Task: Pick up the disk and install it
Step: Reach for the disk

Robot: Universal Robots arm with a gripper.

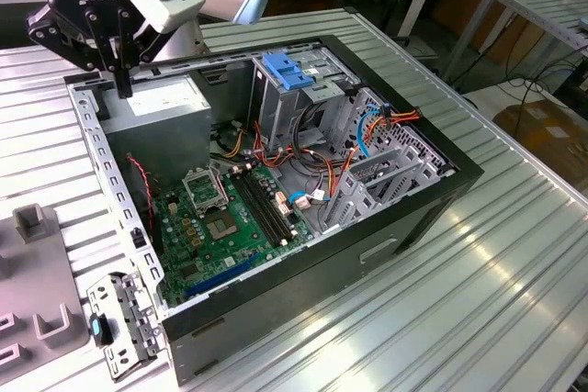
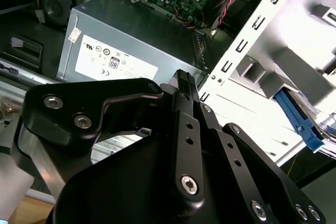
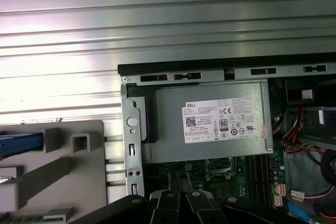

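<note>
The open computer case [image 1: 415, 218] lies on its side on the ribbed metal table. My gripper [image 1: 122, 89] hangs over the case's back corner, just above the grey power supply [image 1: 165, 103]. Its black fingers [image 2: 182, 80] are pressed together, shut, with nothing between them. The power supply's white sticker [image 3: 223, 121] shows in both wrist views. Of the disk I see a blue plastic edge [image 3: 20, 144] resting in the grey holder [image 3: 63, 182] outside the case. That blue edge [image 2: 296, 120] also shows in the second wrist view. Its metal body is partly in view.
Inside the case are the green motherboard [image 1: 220, 227], orange and blue cables [image 1: 367, 135] and a metal drive cage with a wide light-blue latch [image 1: 289, 71]. A loose metal bracket [image 1: 124, 323] lies beside the case, next to the grey holder [image 1: 37, 273].
</note>
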